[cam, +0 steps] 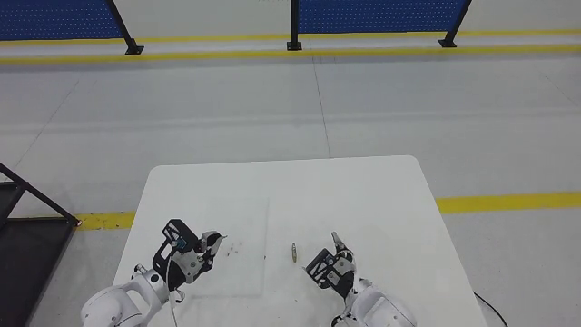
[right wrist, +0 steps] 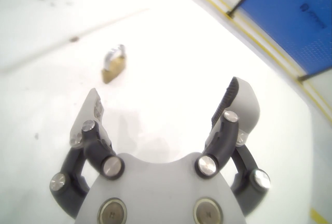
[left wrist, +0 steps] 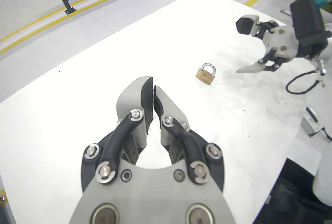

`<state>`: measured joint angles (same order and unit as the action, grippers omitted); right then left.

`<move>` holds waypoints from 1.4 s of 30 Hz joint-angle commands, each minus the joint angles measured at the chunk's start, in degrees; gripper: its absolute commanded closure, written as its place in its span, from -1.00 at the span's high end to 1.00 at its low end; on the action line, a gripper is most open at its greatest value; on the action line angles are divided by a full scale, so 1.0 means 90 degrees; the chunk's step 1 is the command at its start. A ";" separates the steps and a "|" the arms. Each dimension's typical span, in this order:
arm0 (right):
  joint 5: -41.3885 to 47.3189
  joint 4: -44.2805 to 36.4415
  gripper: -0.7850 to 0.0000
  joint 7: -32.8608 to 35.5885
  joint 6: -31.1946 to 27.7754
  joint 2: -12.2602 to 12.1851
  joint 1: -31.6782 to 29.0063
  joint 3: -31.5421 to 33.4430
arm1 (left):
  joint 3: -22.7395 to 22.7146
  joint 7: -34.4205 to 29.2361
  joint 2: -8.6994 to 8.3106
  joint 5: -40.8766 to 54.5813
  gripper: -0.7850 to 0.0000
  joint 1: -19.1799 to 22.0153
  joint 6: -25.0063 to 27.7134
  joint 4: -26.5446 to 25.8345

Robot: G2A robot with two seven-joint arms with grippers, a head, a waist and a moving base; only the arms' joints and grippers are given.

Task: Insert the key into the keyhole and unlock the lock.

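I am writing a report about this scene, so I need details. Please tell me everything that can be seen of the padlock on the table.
The padlock is small, with a brass-coloured body and a shiny, silvery shackle arched over it. The shackle looks closed, with both legs in the body. It seems to stand on its base on the white table, shackle up, between the two hands. Only the table touches it: the left hand is shut and well apart from it, and the right hand is open, short of it. Its keyhole cannot be made out.

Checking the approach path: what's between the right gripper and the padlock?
Only bare table lies between the open right gripper and the padlock, per the right wrist view.
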<state>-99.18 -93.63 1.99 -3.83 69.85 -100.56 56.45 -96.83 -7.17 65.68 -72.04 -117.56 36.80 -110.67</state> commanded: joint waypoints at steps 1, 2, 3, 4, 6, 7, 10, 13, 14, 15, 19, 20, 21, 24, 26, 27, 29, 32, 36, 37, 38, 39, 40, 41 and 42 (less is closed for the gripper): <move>0.0150 0.0156 1.00 -0.0151 -0.0103 0.0041 0.0077 -0.0195 | 0.0000 0.0000 0.0000 0.0000 -1.00 0.0000 0.0000 0.0000; 0.0281 0.0273 1.00 -0.0218 -0.0307 0.0058 0.0155 -0.0278 | 0.0000 0.0000 0.0000 0.0000 -1.00 0.0000 0.0000 0.0000; 0.0291 0.0309 1.00 -0.0227 -0.0291 0.0065 0.0190 -0.0296 | 0.0000 0.0000 0.0000 0.0000 -1.00 0.0000 0.0000 0.0000; 0.0294 0.0322 1.00 -0.0230 -0.0264 0.0070 0.0201 -0.0306 | 0.0000 0.0000 0.0000 0.0000 -1.00 0.0000 0.0000 0.0000; 0.0294 0.0322 1.00 -0.0230 -0.0264 0.0070 0.0201 -0.0306 | 0.0000 0.0000 0.0000 0.0000 -1.00 0.0000 0.0000 0.0000; 0.0294 0.0322 1.00 -0.0230 -0.0264 0.0070 0.0201 -0.0306 | 0.0000 0.0000 0.0000 0.0000 -1.00 0.0000 0.0000 0.0000; 0.0294 0.0322 1.00 -0.0230 -0.0264 0.0070 0.0201 -0.0306 | 0.0000 0.0000 0.0000 0.0000 -1.00 0.0000 0.0000 0.0000; 0.0301 0.0326 1.00 -0.0225 -0.0262 0.0072 0.0203 -0.0309 | 0.0000 0.0000 0.0000 0.0000 -1.00 0.0000 0.0000 0.0000; 0.0311 0.0348 1.00 -0.0195 -0.0258 0.0078 0.0219 -0.0337 | 0.0000 0.0000 0.0000 0.0000 -1.00 0.0000 0.0000 0.0000; 0.0366 0.0370 1.00 -0.0153 -0.0241 0.0097 0.0247 -0.0392 | 0.0000 0.0000 0.0000 0.0000 -1.00 0.0000 0.0000 0.0000; 0.0714 0.0522 1.00 -0.0247 0.0149 0.0204 0.0357 -0.0606 | 0.0000 0.0000 0.0000 0.0000 -1.00 0.0000 0.0000 0.0000; 0.0749 0.0581 1.00 -0.0244 0.0209 0.0229 0.0401 -0.0667 | 0.0000 0.0000 0.0000 0.0000 -1.00 0.0000 0.0000 0.0000; 0.0858 0.0620 1.00 -0.0255 0.0311 0.0259 0.0434 -0.0713 | 0.0000 0.0000 0.0000 0.0000 -1.00 0.0000 0.0000 0.0000; 0.0997 0.0775 0.97 -0.0274 0.0599 0.0340 0.0545 -0.0867 | 0.0000 0.0000 0.0000 0.0000 -1.00 0.0000 0.0000 0.0000; 0.1024 0.0910 0.73 -0.0241 0.0727 0.0386 0.0625 -0.0962 | 0.0000 0.0000 0.0000 0.0000 -1.00 0.0000 0.0000 0.0000; 0.1036 0.0959 0.67 -0.0206 0.0778 0.0408 0.0670 -0.1007 | 0.0000 0.0000 0.0000 0.0000 -1.00 0.0000 0.0000 0.0000; 0.1074 0.1053 0.00 -0.0085 0.0901 0.0455 0.0765 -0.1087 | 0.0000 0.0000 0.0000 0.0000 -1.00 0.0000 0.0000 0.0000; 0.1144 0.1185 0.09 0.0072 0.0974 0.0520 0.0911 -0.1195 | 0.0000 0.0000 0.0000 0.0000 -1.00 0.0000 0.0000 0.0000; 0.1216 0.1366 -0.01 0.0082 0.1055 0.0583 0.1025 -0.1291 | 0.0000 0.0000 0.0000 0.0000 -1.00 0.0000 0.0000 0.0000; 0.1234 0.1405 -0.04 0.0083 0.1072 0.0596 0.1048 -0.1310 | 0.0000 0.0000 0.0000 0.0000 -1.00 0.0000 0.0000 0.0000; 0.1273 0.1441 -0.08 0.0088 0.1098 0.0610 0.1065 -0.1319 | 0.0000 0.0000 0.0000 0.0000 -1.00 0.0000 0.0000 0.0000; 0.1297 0.1471 -0.15 0.0084 0.1122 0.0622 0.1082 -0.1329 | 0.0000 0.0000 0.0000 0.0000 -1.00 0.0000 0.0000 0.0000; 0.1304 0.1502 -0.14 0.0072 0.1140 0.0632 0.1096 -0.1340 | 0.0000 0.0000 0.0000 0.0000 -1.00 0.0000 0.0000 0.0000; 0.1324 0.1530 -0.15 0.0047 0.1150 0.0641 0.1100 -0.1348 | 0.0000 0.0000 0.0000 0.0000 -1.00 0.0000 0.0000 0.0000; 0.1336 0.1551 -0.19 0.0010 0.1157 0.0647 0.1100 -0.1352 | 0.0000 0.0000 0.0000 0.0000 -1.00 0.0000 0.0000 0.0000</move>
<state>-87.24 -79.84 2.36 6.54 75.63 -90.65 44.31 -96.83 -7.17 65.68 -72.04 -117.56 36.80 -110.67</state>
